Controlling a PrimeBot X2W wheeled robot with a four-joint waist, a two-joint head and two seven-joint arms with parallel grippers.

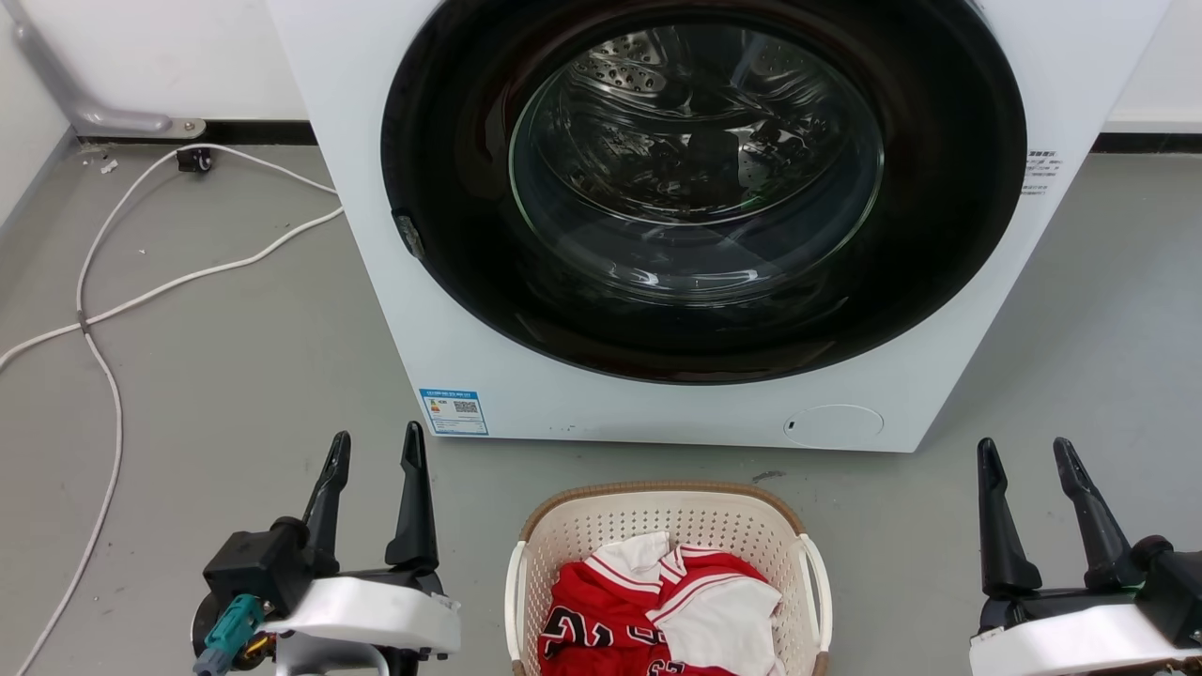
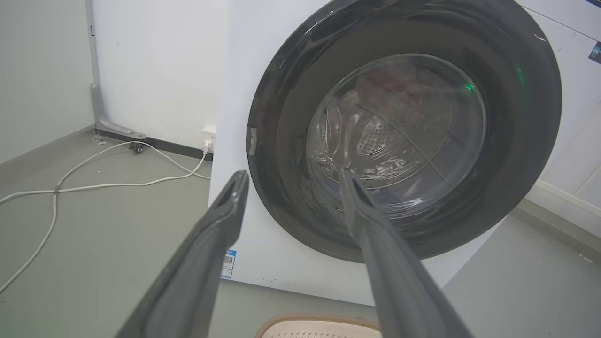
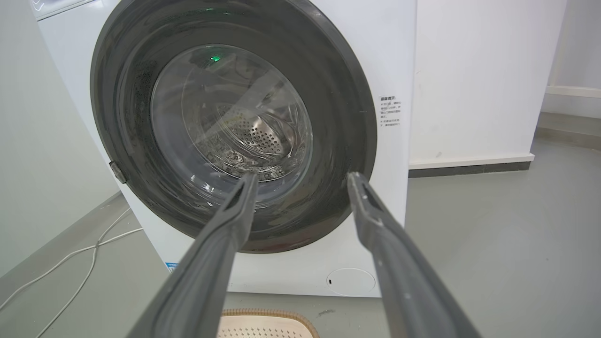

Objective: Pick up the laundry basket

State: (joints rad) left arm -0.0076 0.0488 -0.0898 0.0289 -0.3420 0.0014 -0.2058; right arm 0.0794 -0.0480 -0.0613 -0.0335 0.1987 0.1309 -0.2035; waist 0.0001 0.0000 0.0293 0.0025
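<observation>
Nearest to me, the laundry basket [image 1: 601,524] sits on the grey floor [image 1: 235,394], with a red and white jersey [image 1: 610,615] heaped inside it. My left gripper [image 1: 377,434] hangs off the basket's left side and my right gripper [image 1: 1023,443] off its right side, the right one further out. Neither touches the basket. Both pairs of jaws stand apart and empty, with the fingers pointing past the basket toward what lies behind it. In each wrist view the basket's brown far rim sits low between my fingers.

I judge this to be the approach: nothing is gripped and the basket rests on the floor. The next move calls for both arms to come inward and down to the white side handles, the left handle [image 1: 516,587] and the right handle [image 1: 815,582]. Each pair of jaws should then close on its handle, and both arms should lift evenly so the load stays level.

Just behind the basket's far rim, across a strip of floor, stands the washing machine [image 1: 610,408], its round dark door [image 1: 695,178] facing me. Further off, to the basket's left, a white cable [image 1: 103,310] trails across the floor toward the wall.
</observation>
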